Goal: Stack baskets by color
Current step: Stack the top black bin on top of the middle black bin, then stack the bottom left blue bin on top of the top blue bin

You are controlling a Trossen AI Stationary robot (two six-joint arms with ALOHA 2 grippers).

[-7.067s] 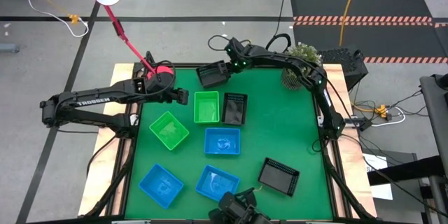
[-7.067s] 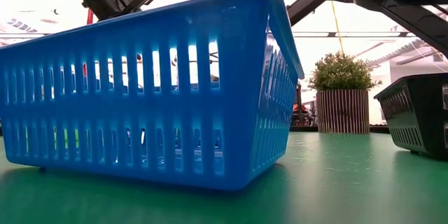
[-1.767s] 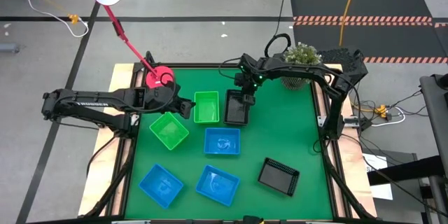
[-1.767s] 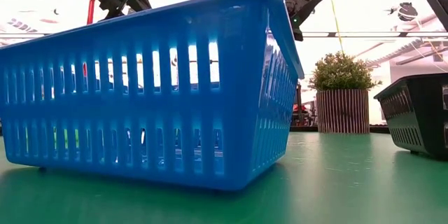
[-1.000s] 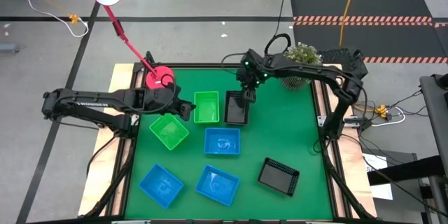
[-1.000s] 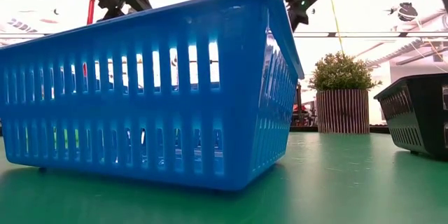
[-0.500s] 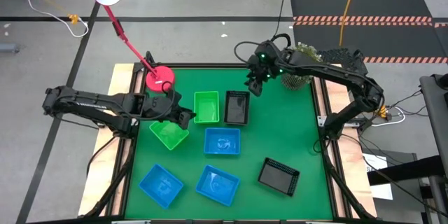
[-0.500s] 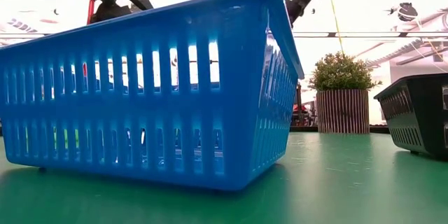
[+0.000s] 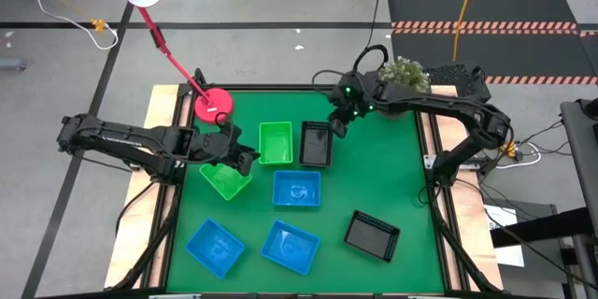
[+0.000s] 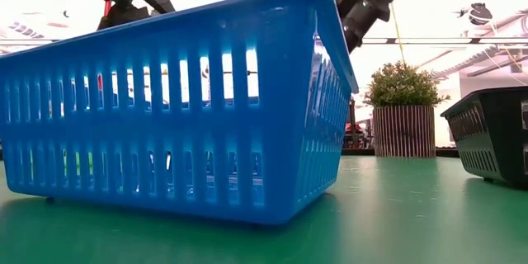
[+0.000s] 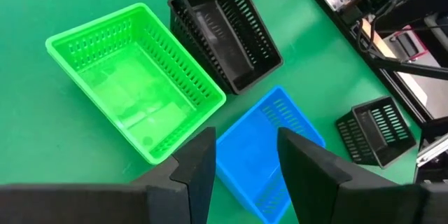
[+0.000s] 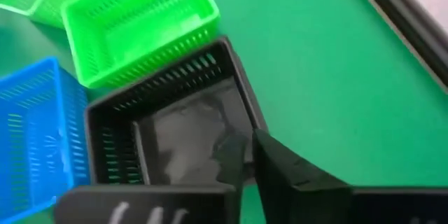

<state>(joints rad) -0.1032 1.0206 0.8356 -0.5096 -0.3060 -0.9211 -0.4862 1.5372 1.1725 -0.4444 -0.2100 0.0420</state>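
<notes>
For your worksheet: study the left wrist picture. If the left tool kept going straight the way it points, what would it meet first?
Most likely the blue basket, which sits right ahead between the open left tool's fingers. The green basket lies just to one side and could be clipped; depth is hard to judge here.

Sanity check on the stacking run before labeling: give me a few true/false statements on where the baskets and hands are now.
1. Two black baskets sit nested beside a green basket. True.
2. The right hand carries a black basket. False: it holds nothing, above the nested pair.
3. The left hand is open, holding nothing. True.
4. All three blue baskets are stacked. False: the blue baskets lie apart.
5. A lone black basket lies apart. True.
</notes>
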